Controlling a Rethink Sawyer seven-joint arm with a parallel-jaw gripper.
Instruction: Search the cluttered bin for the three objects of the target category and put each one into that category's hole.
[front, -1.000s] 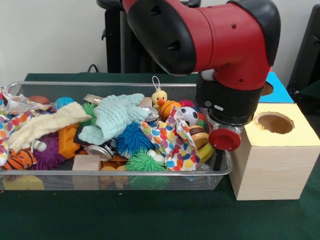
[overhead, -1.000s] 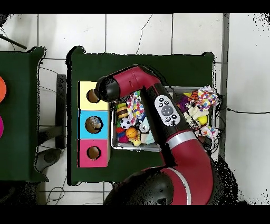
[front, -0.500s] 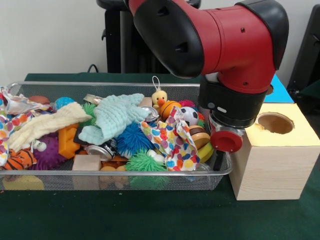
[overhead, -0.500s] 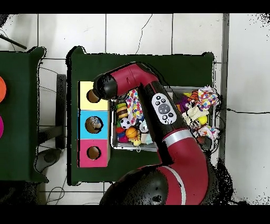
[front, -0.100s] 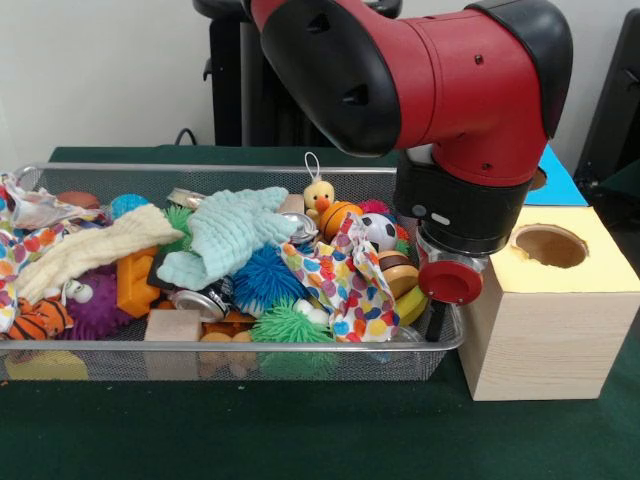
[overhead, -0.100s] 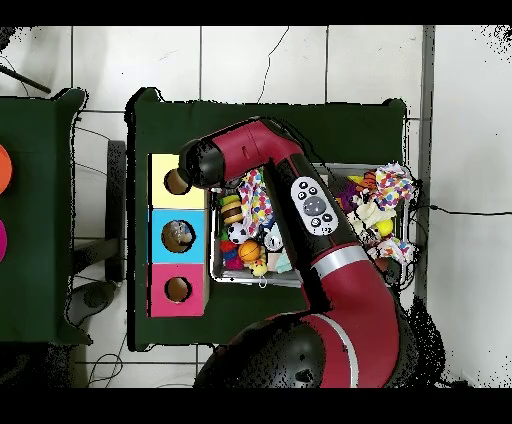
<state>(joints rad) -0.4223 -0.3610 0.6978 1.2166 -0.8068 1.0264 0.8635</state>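
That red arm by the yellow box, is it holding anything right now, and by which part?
It cannot be told. The arm's wrist hides the gripper in the overhead view, between the bin and the yellow box.

The red and black robot arm (front, -0.100s: 440, 90) has a smooth, glossy plastic shell; the silver wire-mesh bin (front, -0.100s: 300, 350) looks like fine metal with a polished rim; the pale wooden box with a yellow top (front, -0.100s: 545, 330) shows bare, matt grain; the pale green waffle-textured cloth (front, -0.100s: 235, 230) and the cream cloth (front, -0.100s: 90, 250) look soft and rough; the dotted fabric (front, -0.100s: 340, 285) is thin and smooth; the crushed metal can (front, -0.100s: 200, 303) gleams; the dark green table (front, -0.100s: 250, 430) covering is matt, felt-like.
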